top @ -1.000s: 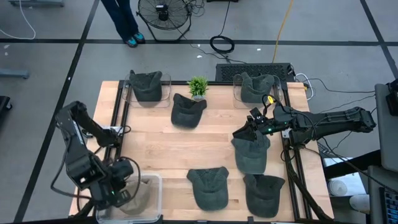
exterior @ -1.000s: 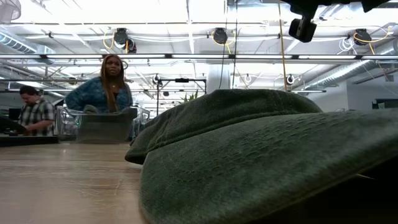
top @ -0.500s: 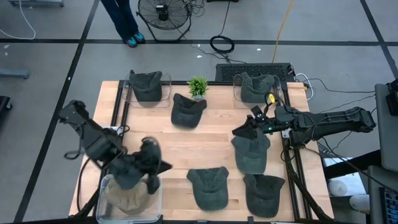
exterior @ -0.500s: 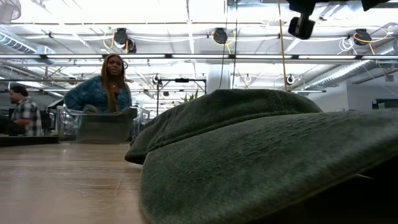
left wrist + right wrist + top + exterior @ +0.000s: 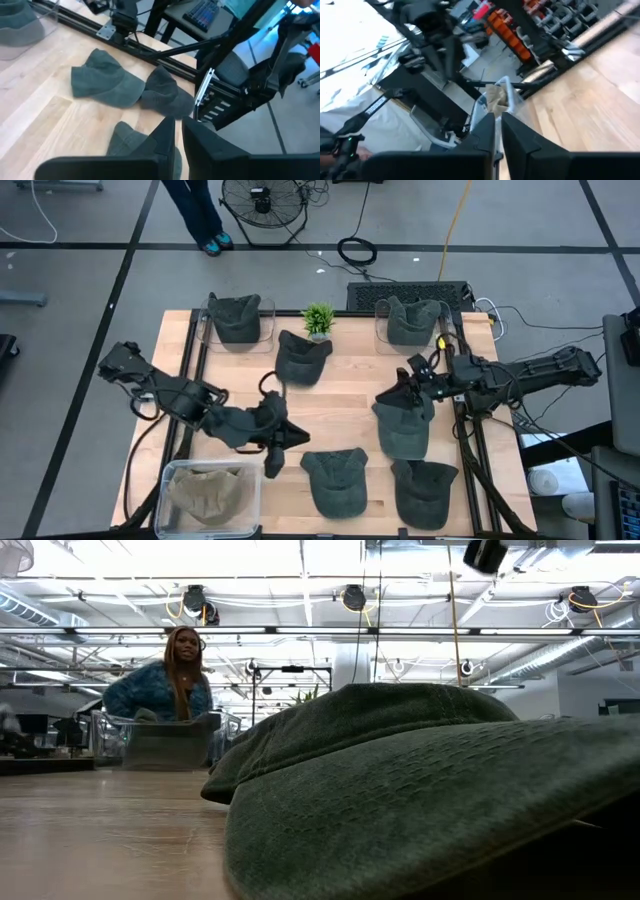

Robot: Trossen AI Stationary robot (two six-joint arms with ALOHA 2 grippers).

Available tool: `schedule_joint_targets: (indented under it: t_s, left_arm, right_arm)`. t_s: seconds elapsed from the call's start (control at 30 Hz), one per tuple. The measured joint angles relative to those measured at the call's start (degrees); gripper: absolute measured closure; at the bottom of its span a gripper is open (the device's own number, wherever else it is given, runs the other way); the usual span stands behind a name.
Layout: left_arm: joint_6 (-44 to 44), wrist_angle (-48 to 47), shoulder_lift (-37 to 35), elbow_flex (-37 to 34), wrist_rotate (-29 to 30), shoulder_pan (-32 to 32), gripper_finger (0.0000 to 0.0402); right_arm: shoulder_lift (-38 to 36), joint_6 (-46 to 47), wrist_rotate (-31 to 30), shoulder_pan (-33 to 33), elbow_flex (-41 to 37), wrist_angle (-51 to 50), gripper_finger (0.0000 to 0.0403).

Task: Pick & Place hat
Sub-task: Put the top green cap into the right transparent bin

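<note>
My left gripper (image 5: 272,442) is pinched shut and empty, mid-frame just upper left of the bottom-centre hat (image 5: 335,479). My right gripper (image 5: 392,396) is shut too, over the centre-right hat (image 5: 403,430).

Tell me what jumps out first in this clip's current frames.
Dark green caps lie scattered over the wooden table, two of them in clear bins along its far edge. The left claw reaches toward the middle of the table, beside the cap at the near edge, while the right claw hovers at another cap on the right side.
</note>
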State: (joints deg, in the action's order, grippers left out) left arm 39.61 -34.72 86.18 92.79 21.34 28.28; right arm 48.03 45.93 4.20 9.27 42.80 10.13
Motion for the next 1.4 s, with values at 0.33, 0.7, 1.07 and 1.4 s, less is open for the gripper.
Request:
schedule_joint_targets:
  t_s: [0.33, 0.7, 1.07, 1.4]
  left_arm:
    - [-12.0, 12.2, 6.1, 0.0, -3.2, -0.8, 0.035]
    - [-4.6, 10.5, 13.1, 0.0, -6.4, -1.3, 0.0213]
    - [-1.9, 11.1, 15.9, -0.1, -12.6, -2.6, 0.0192]
    - [-3.1, 6.6, 4.5, 0.0, -5.2, -8.9, 0.0254]
  right_arm:
    - [0.1, -4.9, -6.3, 7.1, 9.8, -19.9, 0.0402]
    - [1.4, 0.5, -7.4, 10.4, 10.3, -41.0, 0.0383]
    - [1.8, -1.3, -11.9, 9.6, 10.3, -38.0, 0.0313]
    - [8.1, -10.8, -6.4, 7.4, 10.3, -39.8, 0.0261]
